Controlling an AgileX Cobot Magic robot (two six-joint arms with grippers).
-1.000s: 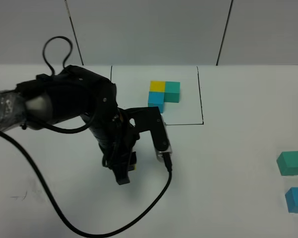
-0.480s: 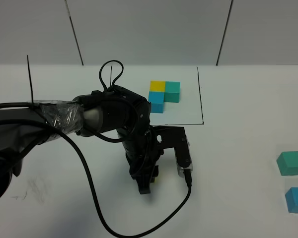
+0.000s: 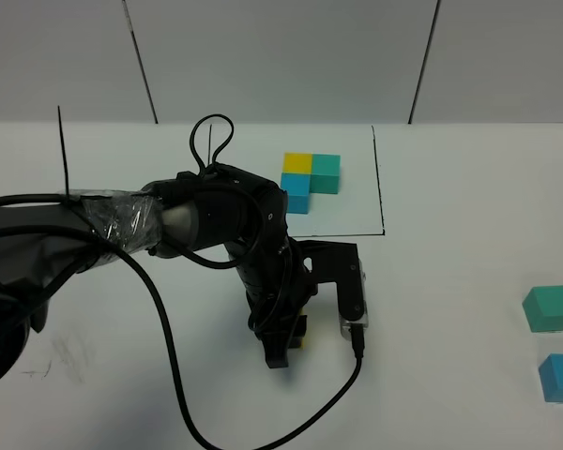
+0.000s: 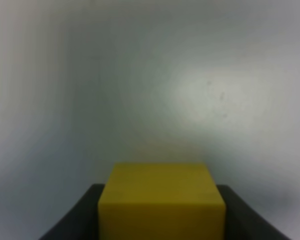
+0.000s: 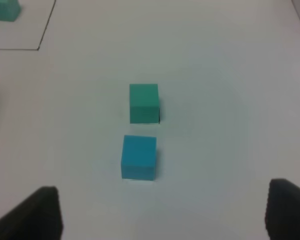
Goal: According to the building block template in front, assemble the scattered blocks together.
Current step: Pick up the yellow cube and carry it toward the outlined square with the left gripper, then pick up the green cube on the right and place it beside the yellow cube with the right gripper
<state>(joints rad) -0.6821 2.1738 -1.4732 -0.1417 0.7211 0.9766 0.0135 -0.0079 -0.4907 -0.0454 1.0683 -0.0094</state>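
Observation:
The building block template [image 3: 310, 178] is a yellow, teal-green and sky-blue trio inside a thin black frame [image 3: 379, 178] at the back. My left gripper [image 3: 287, 345] is below the frame at the table's middle, shut on the yellow cube [image 3: 301, 334]. In the left wrist view the yellow cube [image 4: 162, 200] sits between the dark fingers [image 4: 75, 222]. The loose teal-green cube [image 3: 549, 308] and sky-blue cube [image 3: 560, 378] lie at the far right. The right wrist view shows the teal-green cube [image 5: 144, 102] and the sky-blue cube [image 5: 139, 156] in front of my open, empty right gripper [image 5: 162, 220].
A black cable [image 3: 263, 427] loops from the left arm over the white table [image 3: 450, 281]. A corner of the template frame [image 5: 42, 35] shows in the right wrist view. The right arm is out of the exterior view.
My left arm has moved right and slightly toward the front with the yellow cube in its jaws. The loose teal-green and sky-blue cubes have not moved.

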